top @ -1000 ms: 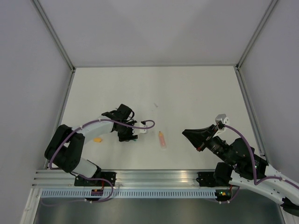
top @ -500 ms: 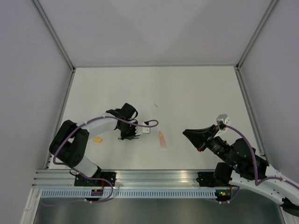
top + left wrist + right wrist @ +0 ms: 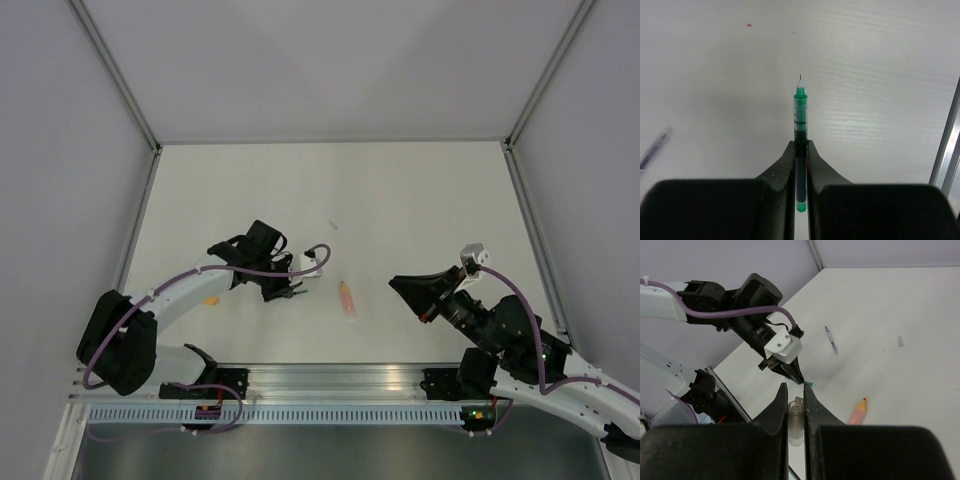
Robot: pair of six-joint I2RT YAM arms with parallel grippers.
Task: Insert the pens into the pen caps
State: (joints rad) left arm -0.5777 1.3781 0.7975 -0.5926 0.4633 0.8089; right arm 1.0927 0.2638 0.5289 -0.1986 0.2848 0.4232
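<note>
My left gripper (image 3: 800,145) is shut on the dark pen with green ends (image 3: 800,110); its tip sticks out ahead of the fingers. In the top view this gripper (image 3: 288,291) is left of centre, over the table. My right gripper (image 3: 795,387) is shut on a short translucent pen cap (image 3: 795,422), its open end facing forward. The left gripper (image 3: 796,376) and the green pen tip (image 3: 810,384) are far ahead of it and much lower. The pale orange pen (image 3: 346,299) lies on the table between the grippers and also shows in the right wrist view (image 3: 858,411). The orange-yellow cap (image 3: 210,299) lies at the left.
A small dark streak (image 3: 335,225) lies on the table beyond the orange pen and shows in the right wrist view (image 3: 830,339). An aluminium rail (image 3: 330,378) runs along the near edge. Grey walls enclose the table on three sides.
The left arm's elbow has swung down and to the left while its gripper stayed near the same spot with the green pen. The right arm has barely moved.
</note>
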